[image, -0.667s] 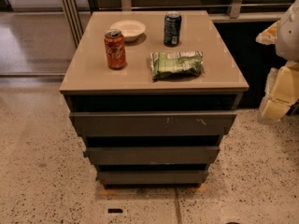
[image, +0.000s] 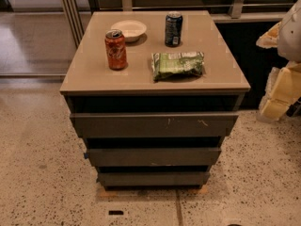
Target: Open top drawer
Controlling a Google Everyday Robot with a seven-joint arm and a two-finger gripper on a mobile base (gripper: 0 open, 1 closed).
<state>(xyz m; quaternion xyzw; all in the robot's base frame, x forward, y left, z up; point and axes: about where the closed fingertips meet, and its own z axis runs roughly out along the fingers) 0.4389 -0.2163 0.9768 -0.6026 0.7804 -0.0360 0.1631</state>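
Observation:
The top drawer (image: 141,125) is the widest dark grey-brown front of the low cabinet, just under the tan top (image: 89,76). It has no handle and bears pale scratch marks right of centre. A dark gap runs between it and the cabinet top. Two narrower drawer fronts (image: 153,156) sit below it. My gripper (image: 278,92), pale yellow under the white arm (image: 292,29), hangs at the right edge of the camera view. It is to the right of the cabinet, apart from the drawer and well above the cabinet top.
On the cabinet top stand an orange soda can (image: 115,49), a white bowl (image: 129,30), a dark can (image: 173,29) and a green snack bag (image: 178,65). Speckled floor (image: 37,173) lies in front and to the left. A dark wall with a rail stands behind.

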